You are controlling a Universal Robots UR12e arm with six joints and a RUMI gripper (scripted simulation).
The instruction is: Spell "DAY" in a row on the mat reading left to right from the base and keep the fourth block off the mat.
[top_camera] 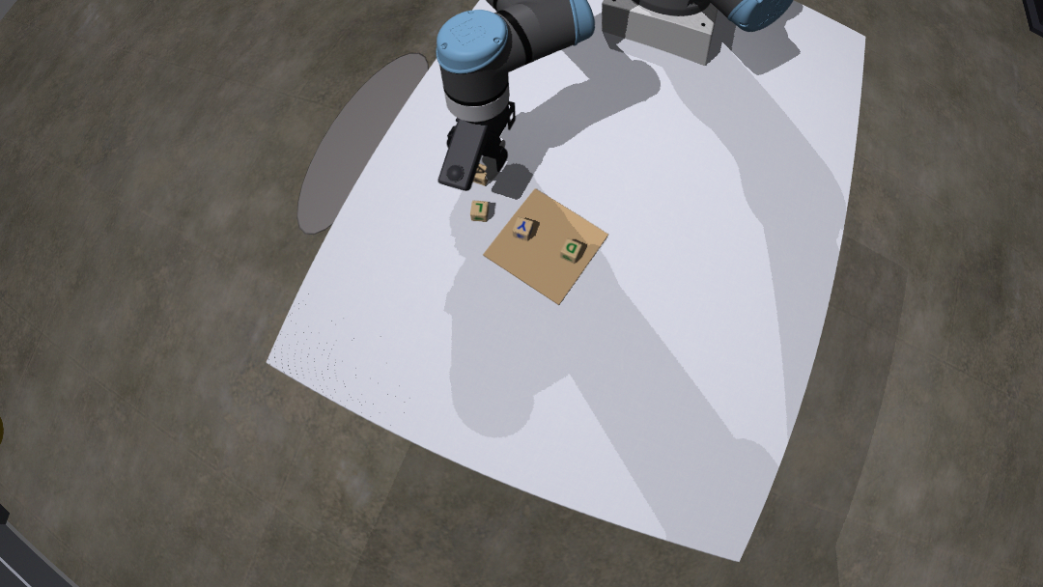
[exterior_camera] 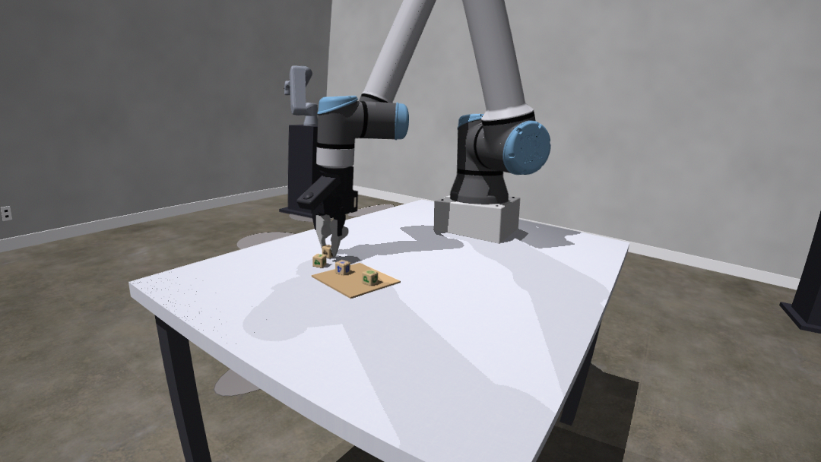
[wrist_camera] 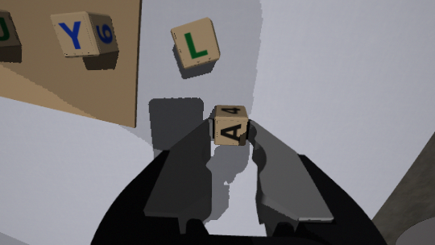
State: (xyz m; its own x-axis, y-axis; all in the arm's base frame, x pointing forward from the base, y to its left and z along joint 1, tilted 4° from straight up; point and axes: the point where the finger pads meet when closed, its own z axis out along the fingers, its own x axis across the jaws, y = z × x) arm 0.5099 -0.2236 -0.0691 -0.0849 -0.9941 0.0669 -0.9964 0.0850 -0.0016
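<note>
It looked like a robotics lab: bare walls (exterior_camera: 660,115), concrete floor (top_camera: 182,473) (exterior_camera: 74,344), an arm (top_camera: 474,43) (exterior_camera: 336,126) at the surface's (top_camera: 678,466) (exterior_camera: 459,321) far edge.
</note>
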